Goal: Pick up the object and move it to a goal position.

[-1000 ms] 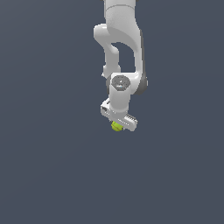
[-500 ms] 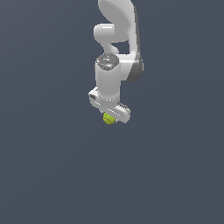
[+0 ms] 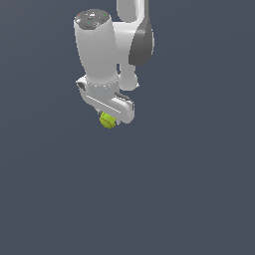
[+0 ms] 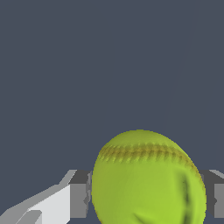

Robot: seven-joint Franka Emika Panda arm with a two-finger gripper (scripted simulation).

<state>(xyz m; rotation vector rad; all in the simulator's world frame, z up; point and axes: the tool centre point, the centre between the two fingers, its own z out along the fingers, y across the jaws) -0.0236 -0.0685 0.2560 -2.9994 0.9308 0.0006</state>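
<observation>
Up close in the wrist view: the ball [image 4: 146, 179], yellow-green, big in the picture, with a darker stitched seam line across its top. Grey fingers [image 4: 79, 199] pressed up against both sides of it. Jaws clamped tight on the ball, then, with no gap to see on either side.

A bit further back, in the exterior view: the white gripper [image 3: 107, 118] pointing down, the ball [image 3: 106, 120] peeking out just under it, much smaller than the gripper body. Above that, the fat white arm [image 3: 98, 45] going up and out of the picture, with a dark grey part near the top.

Furthest back: only flat dark grey-blue all around. No surface edge to see, no shadow under the ball, no goal mark anywhere. Hard to say how high up the ball is.

Step in hand, by the look of it: carrying the ball to the goal spot. Picking up seems done.

How to do it well:
- Keep the squeeze the same all the way. A round ball can pop out sideways if the grip goes loose.
- Move smooth and slow, no jerks or quick turns.
- Keep the gripper pointing down so the ball sits snug.
- Stop softly at the goal and hold there.
</observation>
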